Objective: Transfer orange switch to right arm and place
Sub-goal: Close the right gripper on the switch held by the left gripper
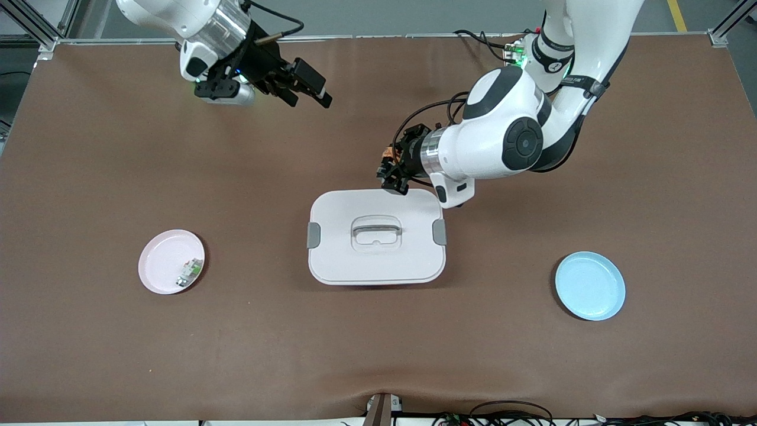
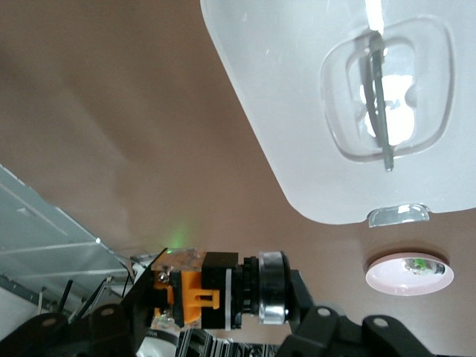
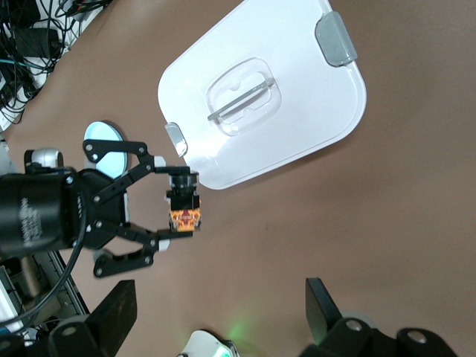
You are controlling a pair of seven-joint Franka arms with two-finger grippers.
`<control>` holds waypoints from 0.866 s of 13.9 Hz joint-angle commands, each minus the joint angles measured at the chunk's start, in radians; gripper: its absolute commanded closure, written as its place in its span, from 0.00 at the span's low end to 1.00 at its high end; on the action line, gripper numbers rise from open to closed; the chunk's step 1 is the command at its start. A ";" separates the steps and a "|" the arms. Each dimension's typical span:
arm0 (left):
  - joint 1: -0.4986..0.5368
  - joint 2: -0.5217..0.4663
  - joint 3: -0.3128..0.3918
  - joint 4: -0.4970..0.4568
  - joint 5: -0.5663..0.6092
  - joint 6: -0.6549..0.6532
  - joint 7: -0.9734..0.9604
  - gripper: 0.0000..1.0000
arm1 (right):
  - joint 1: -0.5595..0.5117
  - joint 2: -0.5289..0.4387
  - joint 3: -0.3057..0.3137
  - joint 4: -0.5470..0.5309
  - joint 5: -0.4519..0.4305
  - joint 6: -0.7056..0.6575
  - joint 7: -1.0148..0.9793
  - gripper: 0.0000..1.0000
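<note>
The orange switch [image 3: 183, 205] is up in the air, pinched between the fingers of the left gripper [image 1: 390, 171], which are shut on its black and orange body; it hangs over the bare brown worktop [image 1: 118, 177] just at the edge of the white lidded box [image 1: 377, 236] that faces the robots' bases. In the left wrist view the switch [image 2: 216, 290] lies sideways across the gripper, its round end pressed against the inside of one finger [image 2: 309, 316]. The right gripper [image 1: 301, 86] hovers over the worktop toward the right arm's end, well apart from the switch, its fingers spread wide and holding nothing; open brown surface lies between the two grippers with nothing standing in it. One box sits at the middle of the worktop, lid on, with a grey clasp at each end and a recessed handle on top. Two plates lie nearer to the front camera than the box: one pink plate [image 1: 162, 263] toward the right arm's end, carrying one small whitish-green part [image 1: 190, 271] near its rim, and one blue plate [image 1: 589, 286] toward the left arm's end. Wide bare worktop surrounds both plates
</note>
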 commanded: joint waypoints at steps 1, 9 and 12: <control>-0.020 0.008 -0.005 0.038 -0.045 -0.021 -0.029 1.00 | 0.056 0.033 -0.011 -0.062 0.023 0.125 0.003 0.00; -0.057 0.013 -0.003 0.043 -0.046 -0.020 -0.060 1.00 | 0.113 0.129 -0.011 -0.091 0.123 0.261 0.012 0.00; -0.062 0.013 -0.003 0.042 -0.046 -0.013 -0.058 1.00 | 0.145 0.167 -0.011 -0.090 0.129 0.331 0.043 0.00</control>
